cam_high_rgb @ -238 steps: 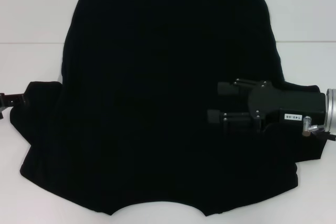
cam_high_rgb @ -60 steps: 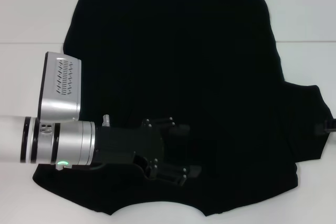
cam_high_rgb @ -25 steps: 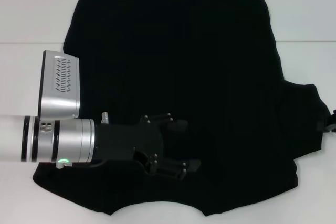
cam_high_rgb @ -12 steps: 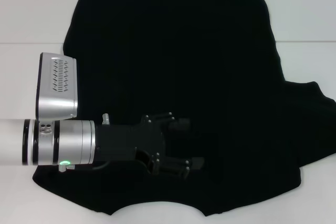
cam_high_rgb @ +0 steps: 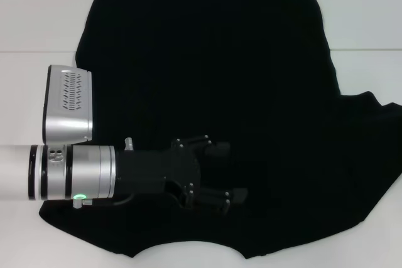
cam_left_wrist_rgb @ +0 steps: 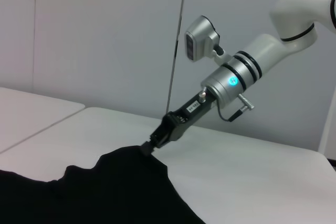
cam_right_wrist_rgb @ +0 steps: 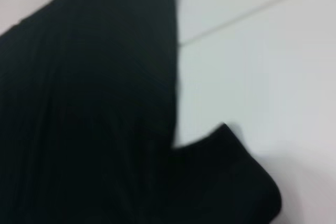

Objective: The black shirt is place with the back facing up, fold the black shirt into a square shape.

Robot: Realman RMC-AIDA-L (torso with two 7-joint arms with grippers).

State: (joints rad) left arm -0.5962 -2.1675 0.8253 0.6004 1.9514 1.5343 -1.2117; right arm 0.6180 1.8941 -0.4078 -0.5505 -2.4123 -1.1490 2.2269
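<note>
The left gripper (cam_high_rgb: 217, 174) has its two black fingers (cam_high_rgb: 217, 149) spread apart, with nothing between them. It lies low over the black shirt (cam_high_rgb: 213, 61), in the lower middle of the head view, and points toward the right of the frame. Behind the fingers comes the black gripper body, then a silver wrist with a small green light, then the white arm running off the left edge. A silver box (cam_high_rgb: 68, 101) sits on top of the wrist.

The right gripper (cam_left_wrist_rgb: 149, 145) shows up in the left wrist view, in the middle of the frame. Its tip is pinched tight on the edge of the shirt's sleeve and lifts it into a little peak. Its silver wrist with a blue light and its white arm go up toward the upper right.

The shirt is spread flat on the white table (cam_high_rgb: 38, 23). It fills most of the head view, from the top edge down to the bottom. Its right sleeve (cam_high_rgb: 374, 117) reaches the right edge.
</note>
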